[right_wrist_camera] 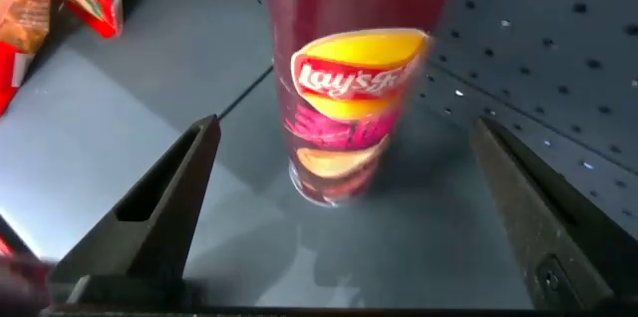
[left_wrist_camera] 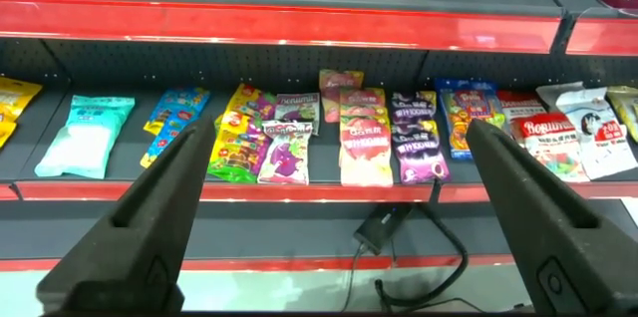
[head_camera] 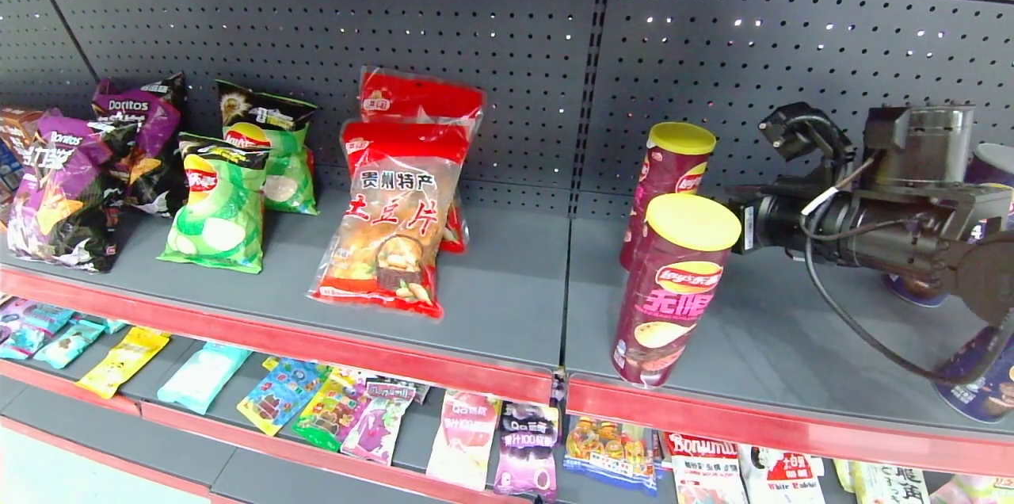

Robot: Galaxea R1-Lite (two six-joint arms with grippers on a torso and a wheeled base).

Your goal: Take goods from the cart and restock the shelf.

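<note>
Two maroon chip cans with yellow lids stand on the grey shelf (head_camera: 491,306), one at the front (head_camera: 669,298) and one behind it (head_camera: 669,171). My right arm (head_camera: 871,211) reaches in over the shelf from the right, level with the cans' tops. In the right wrist view my right gripper (right_wrist_camera: 344,130) is open, and the back can (right_wrist_camera: 354,98) stands upright just beyond its fingertips, by the pegboard wall, untouched. My left gripper (left_wrist_camera: 339,126) is open and empty, held low and facing the lower shelves of candy packets (left_wrist_camera: 364,138).
Purple, green and red snack bags (head_camera: 388,227) fill the left half of the shelf. Dark blue cans (head_camera: 982,377) stand at the far right under my right arm. A red rail (head_camera: 713,413) edges the shelf front. Bare shelf lies between the red bags and the cans.
</note>
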